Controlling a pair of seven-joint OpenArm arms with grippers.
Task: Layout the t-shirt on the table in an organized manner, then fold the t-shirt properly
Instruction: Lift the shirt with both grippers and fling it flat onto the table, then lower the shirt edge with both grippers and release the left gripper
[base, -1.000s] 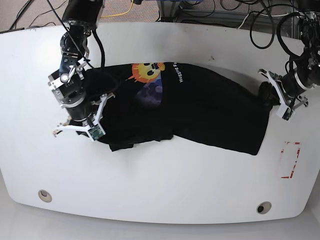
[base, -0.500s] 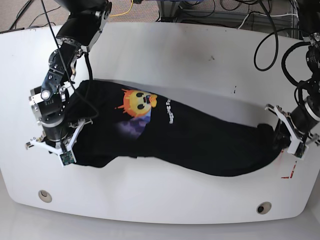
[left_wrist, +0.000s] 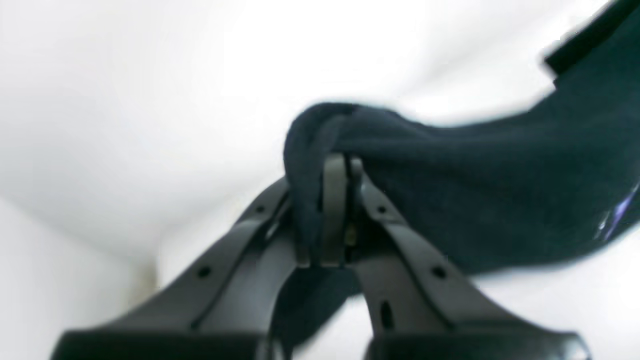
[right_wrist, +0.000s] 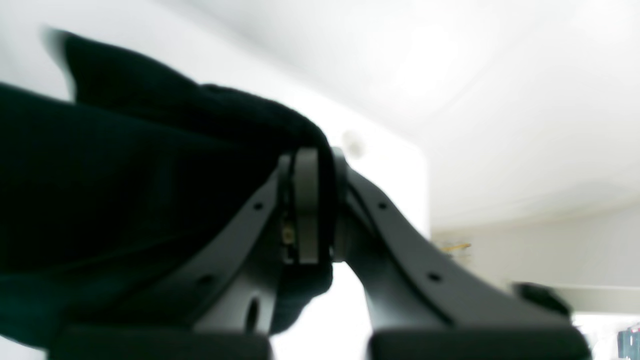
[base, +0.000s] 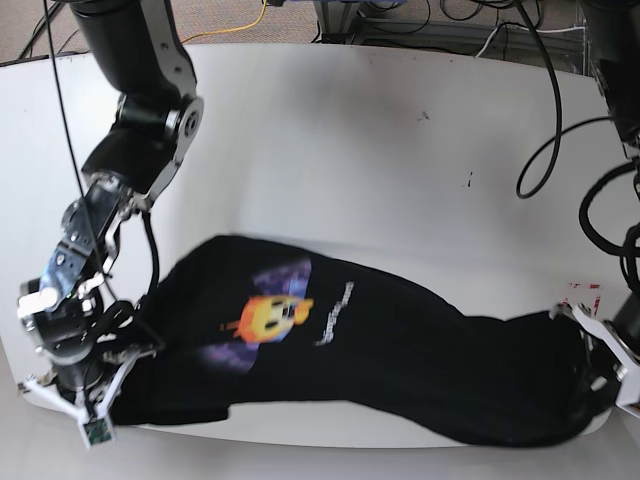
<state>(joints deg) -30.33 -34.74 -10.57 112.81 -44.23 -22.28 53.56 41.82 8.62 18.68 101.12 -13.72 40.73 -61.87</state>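
- The t-shirt (base: 380, 370) has been lifted and swung over the tabletop (base: 330, 140) toward its near edge; a second ago it lay mid-tabletop, bunched.
- It now hangs stretched lengthwise, print up, its lower side at that edge.
- Left claw (left_wrist: 340, 170) is clamped on a fold of cloth at one end.
- Right claw (right_wrist: 310, 165) pinches the other end tight.
- Judgement: this pull is spreading the garment; flattening remains, folding not begun.

We held both arms high and spread wide apart. Our left claw (left_wrist: 336, 210) was clamped on the t-shirt (base: 400, 360), jaws pressed together. Our right claw (right_wrist: 310, 210) gripped it likewise, though the blurred wrist view made its edges uncertain.
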